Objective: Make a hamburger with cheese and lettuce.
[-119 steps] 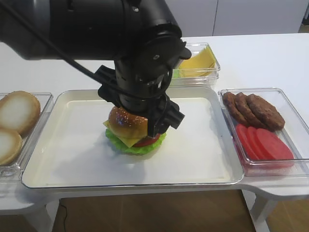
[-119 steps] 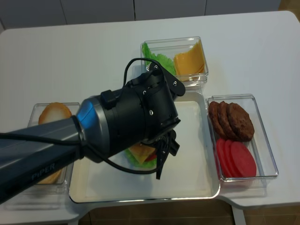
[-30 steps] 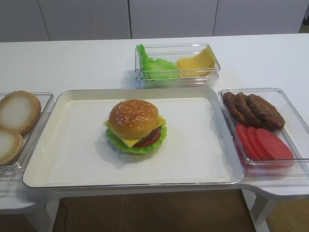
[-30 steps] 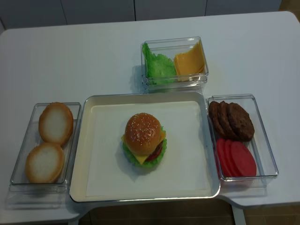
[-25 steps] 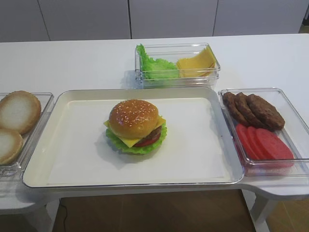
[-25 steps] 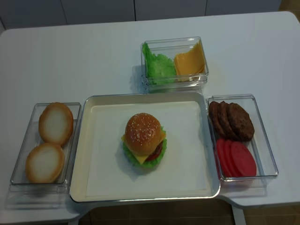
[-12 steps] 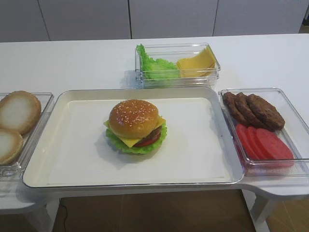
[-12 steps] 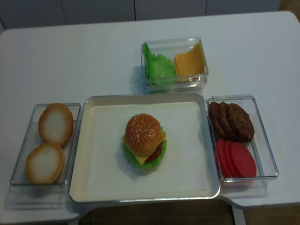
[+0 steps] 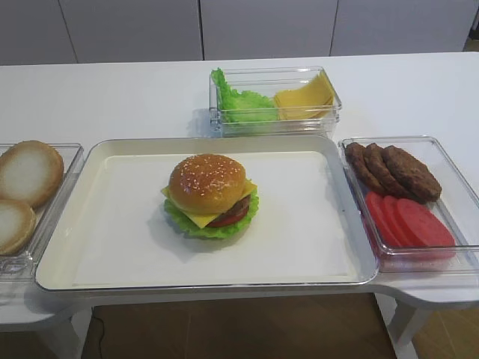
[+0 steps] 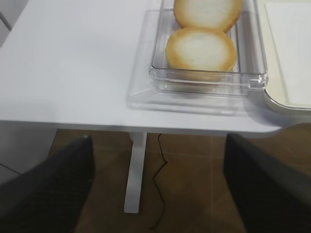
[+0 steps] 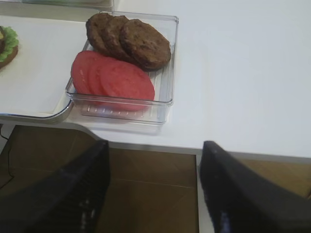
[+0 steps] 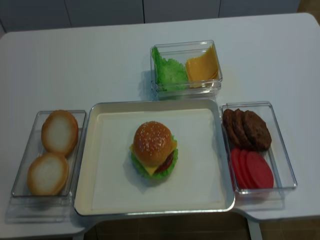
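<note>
The hamburger [image 9: 210, 193] stands assembled on the cream tray [image 9: 314, 239], at about its middle; it also shows in the overhead view [image 12: 153, 150]. Its sesame bun top sits on a yellow cheese [image 9: 200, 219] slice whose corner juts out at the front, over the patty and tomato. The frilly lettuce [image 9: 179, 221] rings the base. Both arms are out of the exterior views. My right gripper [image 11: 153, 187] is open and empty, off the table's front edge. My left gripper [image 10: 158, 187] is open and empty, off the front edge by the bun box.
A clear box [image 9: 45, 217] at left holds two pale bun halves [image 10: 201, 48]. A box [image 9: 329, 112] behind the tray holds spare lettuce and cheese slices. A box [image 11: 167, 73] at right holds brown patties [image 11: 129, 41] and tomato slices [image 11: 114, 77].
The left arm, over the burger 4.8 s ago, has left the exterior views. Over the last second nothing on the table has moved.
</note>
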Available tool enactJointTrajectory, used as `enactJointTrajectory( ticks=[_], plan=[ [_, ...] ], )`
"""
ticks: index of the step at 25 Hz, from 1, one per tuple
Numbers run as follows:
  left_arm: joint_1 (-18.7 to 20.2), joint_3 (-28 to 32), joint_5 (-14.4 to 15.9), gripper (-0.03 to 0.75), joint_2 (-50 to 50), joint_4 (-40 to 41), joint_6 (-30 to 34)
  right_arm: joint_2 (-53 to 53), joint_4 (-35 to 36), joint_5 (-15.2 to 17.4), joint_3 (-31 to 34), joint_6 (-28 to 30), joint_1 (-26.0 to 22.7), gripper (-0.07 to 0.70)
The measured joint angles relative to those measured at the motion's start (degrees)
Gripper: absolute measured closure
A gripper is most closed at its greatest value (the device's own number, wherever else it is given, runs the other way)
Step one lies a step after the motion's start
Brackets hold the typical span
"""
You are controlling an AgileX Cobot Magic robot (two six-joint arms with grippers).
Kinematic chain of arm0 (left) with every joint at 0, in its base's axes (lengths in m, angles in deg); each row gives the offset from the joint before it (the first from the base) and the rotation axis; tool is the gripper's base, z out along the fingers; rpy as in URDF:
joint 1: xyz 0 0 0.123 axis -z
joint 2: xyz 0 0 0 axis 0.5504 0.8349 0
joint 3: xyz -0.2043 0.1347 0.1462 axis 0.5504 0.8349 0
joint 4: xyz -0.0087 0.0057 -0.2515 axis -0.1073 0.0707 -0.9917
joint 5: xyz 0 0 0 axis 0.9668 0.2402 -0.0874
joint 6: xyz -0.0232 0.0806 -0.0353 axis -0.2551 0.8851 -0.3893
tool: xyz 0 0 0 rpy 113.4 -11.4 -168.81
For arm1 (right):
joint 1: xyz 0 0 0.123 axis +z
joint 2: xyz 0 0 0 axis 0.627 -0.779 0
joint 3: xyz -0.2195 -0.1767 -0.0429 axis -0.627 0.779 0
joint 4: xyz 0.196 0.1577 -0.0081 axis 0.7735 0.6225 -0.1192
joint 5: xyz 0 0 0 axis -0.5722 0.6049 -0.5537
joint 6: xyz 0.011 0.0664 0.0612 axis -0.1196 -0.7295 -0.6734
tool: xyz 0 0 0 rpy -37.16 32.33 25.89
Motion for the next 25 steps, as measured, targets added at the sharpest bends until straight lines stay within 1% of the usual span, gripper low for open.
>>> enactJointTrajectory(
  ticks=[4,9,15,18,25],
  plan=[
    [0.0,0.7,0.0,0.111,0.0,0.3,-1.1,0.0,0.0,0.0,0.0,0.0,0.0,0.185],
    [0.0,1.4,-2.2,0.113,0.0,-0.8,-1.0,0.0,0.0,0.0,0.0,0.0,0.0,0.185],
    [0.0,3.0,-4.8,0.114,0.0,-2.4,1.2,0.0,0.0,0.0,0.0,0.0,0.0,0.185],
    [0.0,3.2,-5.0,0.114,0.0,-3.4,2.5,0.0,0.0,0.0,0.0,0.0,0.0,0.185],
    [0.0,3.2,-5.1,0.114,0.0,-3.8,3.0,0.0,0.0,0.0,0.0,0.0,0.0,0.185]
  ],
)
